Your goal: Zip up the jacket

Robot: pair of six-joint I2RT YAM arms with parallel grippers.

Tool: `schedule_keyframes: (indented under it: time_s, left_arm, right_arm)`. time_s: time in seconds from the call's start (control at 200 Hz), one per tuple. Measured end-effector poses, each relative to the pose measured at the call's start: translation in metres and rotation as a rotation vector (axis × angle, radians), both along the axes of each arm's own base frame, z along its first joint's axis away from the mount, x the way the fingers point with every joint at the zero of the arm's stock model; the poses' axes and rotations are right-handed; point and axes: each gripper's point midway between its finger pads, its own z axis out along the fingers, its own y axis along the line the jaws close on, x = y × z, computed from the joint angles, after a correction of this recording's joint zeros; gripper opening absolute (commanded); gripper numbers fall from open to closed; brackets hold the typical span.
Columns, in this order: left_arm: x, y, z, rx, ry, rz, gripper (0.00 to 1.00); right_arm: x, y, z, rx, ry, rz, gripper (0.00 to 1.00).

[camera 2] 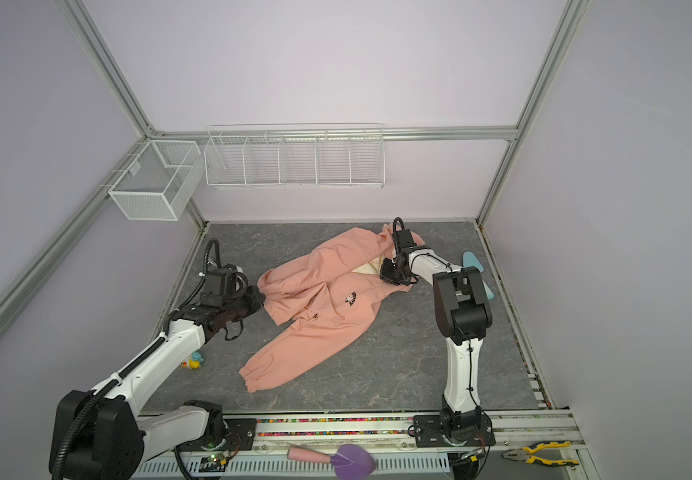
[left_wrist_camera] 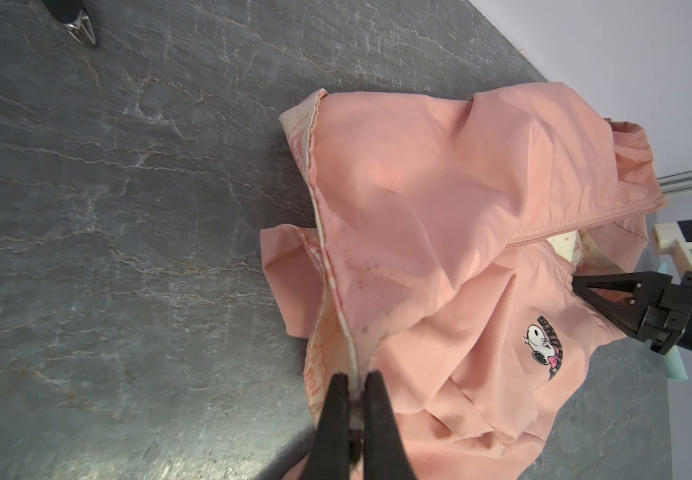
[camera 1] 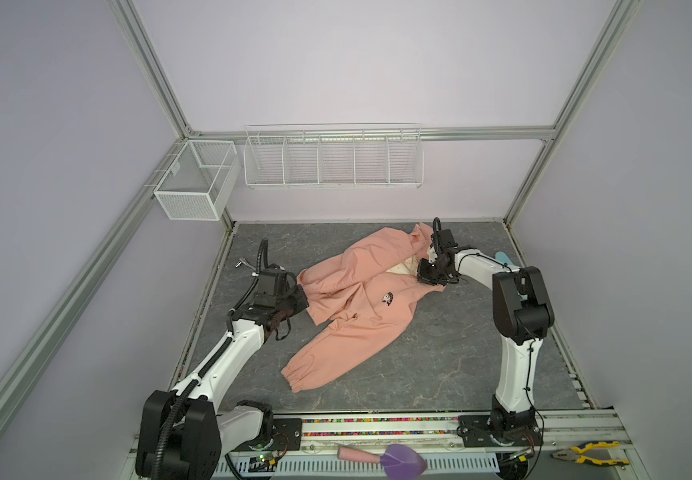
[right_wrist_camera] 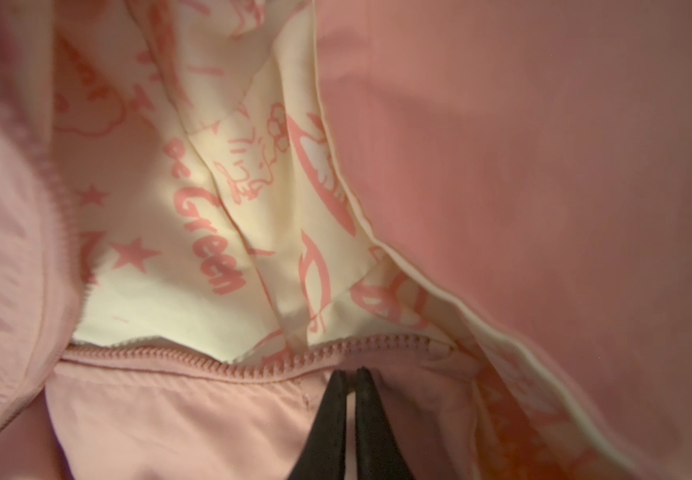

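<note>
The salmon-pink jacket (camera 1: pixel 356 324) (camera 2: pixel 323 328) lies crumpled and open on the dark marbled table (camera 1: pixel 439 353), one elastic-cuffed sleeve pointing toward the front. Its cartoon chest badge (camera 1: pixel 386 298) (left_wrist_camera: pixel 543 345) faces up. My left gripper (camera 1: pixel 300 297) (left_wrist_camera: pixel 355 380) is shut on the jacket's bottom edge, where cream lining shows. My right gripper (camera 1: pixel 423 278) (right_wrist_camera: pixel 351 374) is at the collar end, shut on a thin fold of pink fabric just beside the zipper teeth (right_wrist_camera: pixel 252 365). Cream patterned lining (right_wrist_camera: pixel 211 208) is exposed beyond those teeth. The zipper slider is not visible.
A white wire rack (camera 1: pixel 333 160) hangs on the back wall and a mesh basket (camera 1: pixel 196 178) on the left wall. A teal object (camera 2: pixel 473 262) lies behind the right arm, a small toy (camera 2: pixel 192 362) under the left arm, a metal clip (camera 1: pixel 243 262) at far left. Pliers (camera 1: pixel 589 453) and a purple scoop (camera 1: pixel 402 459) rest on the front rail.
</note>
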Motion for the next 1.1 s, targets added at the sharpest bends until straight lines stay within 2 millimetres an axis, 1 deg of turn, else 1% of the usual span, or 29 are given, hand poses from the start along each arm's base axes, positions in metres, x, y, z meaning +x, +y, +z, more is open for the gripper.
schedule_keyframes:
  time_s: [0.035, 0.125, 0.245, 0.405, 0.48, 0.55, 0.685, 0.81, 0.985, 1.1]
  left_arm:
    - [0.000, 0.000, 0.000, 0.000, 0.000, 0.000, 0.00]
    - [0.000, 0.000, 0.000, 0.000, 0.000, 0.000, 0.00]
    - [0.000, -0.001, 0.000, -0.002, 0.000, -0.002, 0.00]
    - [0.000, -0.001, 0.000, -0.003, 0.000, -0.003, 0.00]
    - [0.000, -0.001, 0.000, -0.004, 0.002, -0.004, 0.00]
    - [0.000, -0.001, 0.000, -0.005, 0.002, -0.005, 0.00]
    - [0.000, -0.001, -0.001, -0.005, 0.004, -0.005, 0.00]
    - [0.000, -0.001, -0.002, -0.004, 0.008, -0.005, 0.00]
    - [0.000, -0.002, -0.003, -0.008, 0.013, -0.005, 0.00]
    - [0.000, -0.002, -0.003, -0.008, 0.012, -0.005, 0.00]
  right_arm:
    - [-0.001, -0.001, 0.001, 0.003, 0.000, -0.001, 0.16]
    - [0.001, -0.002, 0.009, 0.012, -0.014, -0.009, 0.32]
    - [0.005, -0.001, 0.024, 0.014, -0.047, 0.004, 0.44]
    - [0.010, -0.004, 0.032, -0.012, -0.057, 0.013, 0.51]
    - [0.010, -0.007, 0.029, -0.036, -0.046, 0.015, 0.52]
    - [0.008, -0.010, 0.022, -0.059, -0.027, 0.013, 0.53]
    - [0.003, -0.014, 0.007, -0.083, 0.016, 0.015, 0.53]
    - [0.000, -0.014, -0.002, -0.081, 0.034, 0.017, 0.47]
    - [0.002, -0.013, -0.005, -0.048, 0.025, 0.005, 0.26]
    - [0.003, -0.014, -0.006, -0.018, 0.021, -0.011, 0.15]
